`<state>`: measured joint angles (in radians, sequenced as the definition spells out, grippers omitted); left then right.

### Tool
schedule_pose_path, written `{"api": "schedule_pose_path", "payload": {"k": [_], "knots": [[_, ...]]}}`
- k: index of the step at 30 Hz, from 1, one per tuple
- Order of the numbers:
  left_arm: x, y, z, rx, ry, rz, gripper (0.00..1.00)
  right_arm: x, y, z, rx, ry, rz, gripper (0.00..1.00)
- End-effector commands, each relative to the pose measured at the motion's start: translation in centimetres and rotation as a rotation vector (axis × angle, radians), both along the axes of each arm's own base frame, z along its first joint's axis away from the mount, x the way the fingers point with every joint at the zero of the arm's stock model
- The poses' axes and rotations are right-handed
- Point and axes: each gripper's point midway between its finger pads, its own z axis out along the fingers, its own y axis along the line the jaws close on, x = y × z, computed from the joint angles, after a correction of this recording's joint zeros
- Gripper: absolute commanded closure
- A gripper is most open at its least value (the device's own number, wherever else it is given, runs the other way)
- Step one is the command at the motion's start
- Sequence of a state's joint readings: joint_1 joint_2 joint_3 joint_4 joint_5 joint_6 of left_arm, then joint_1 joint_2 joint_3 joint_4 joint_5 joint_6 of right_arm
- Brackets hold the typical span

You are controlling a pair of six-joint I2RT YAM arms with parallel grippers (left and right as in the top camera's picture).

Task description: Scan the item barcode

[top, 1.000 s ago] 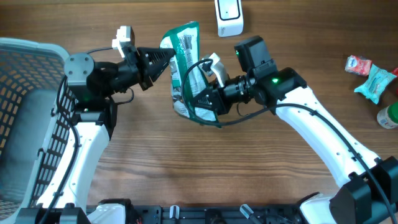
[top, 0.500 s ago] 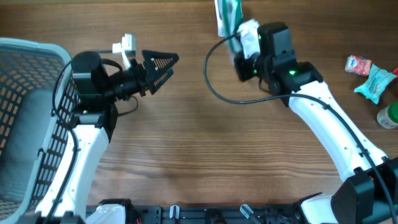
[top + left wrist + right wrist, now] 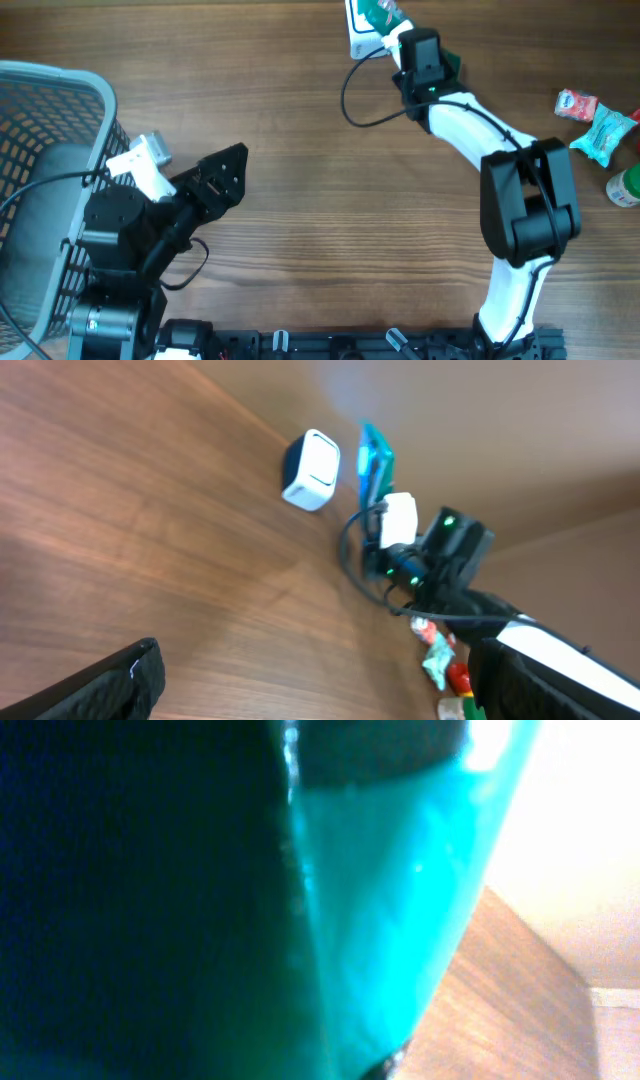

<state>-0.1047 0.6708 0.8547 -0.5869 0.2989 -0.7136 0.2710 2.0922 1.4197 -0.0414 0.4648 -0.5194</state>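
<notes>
Green up top: clamping the pouch (image 3: 377, 12) in right gripper (image 3: 398, 38), just beside white scanner (image 3: 357, 36), likely to present its barcode. Leaving left gripper (image 3: 216, 180) splayed wide by basket (image 3: 60, 72), out of the way.

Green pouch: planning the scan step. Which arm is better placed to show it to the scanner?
Right. The right pincer grips the green pouch beside the white scanner; the left pincer is open, empty, near the basket.
</notes>
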Motion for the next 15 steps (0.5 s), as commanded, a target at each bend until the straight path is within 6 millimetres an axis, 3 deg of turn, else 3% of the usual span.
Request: {"api": "schedule_pose_path", "payload": {"k": [1, 6, 9, 12, 15], "knots": [[-0.3, 0.7, -0.9, 0.047, 0.029, 0.031, 0.0, 2.1, 0.2, 0.7, -0.026, -0.056, 0.003, 0.96], [-1.4, 0.9, -3.0, 0.059, 0.125, 0.029, 0.0, 1.6, 0.3, 0.6, 0.106, -0.035, -0.063, 0.96], [-2.1, 0.9, -4.1, 0.065, 0.178, 0.027, 0.0, -0.5, -0.8, 1.2, 0.256, 0.081, -0.145, 0.96], [-2.5, 1.0, -4.6, 0.069, 0.207, 0.027, 0.0, -3.3, -3.7, 2.4, 0.502, 0.196, -0.28, 0.96], [-2.8, 1.0, -5.0, 0.071, 0.227, 0.026, 0.0, -6.4, -8.9, 2.9, 0.713, 0.3, -0.403, 0.96]]}}
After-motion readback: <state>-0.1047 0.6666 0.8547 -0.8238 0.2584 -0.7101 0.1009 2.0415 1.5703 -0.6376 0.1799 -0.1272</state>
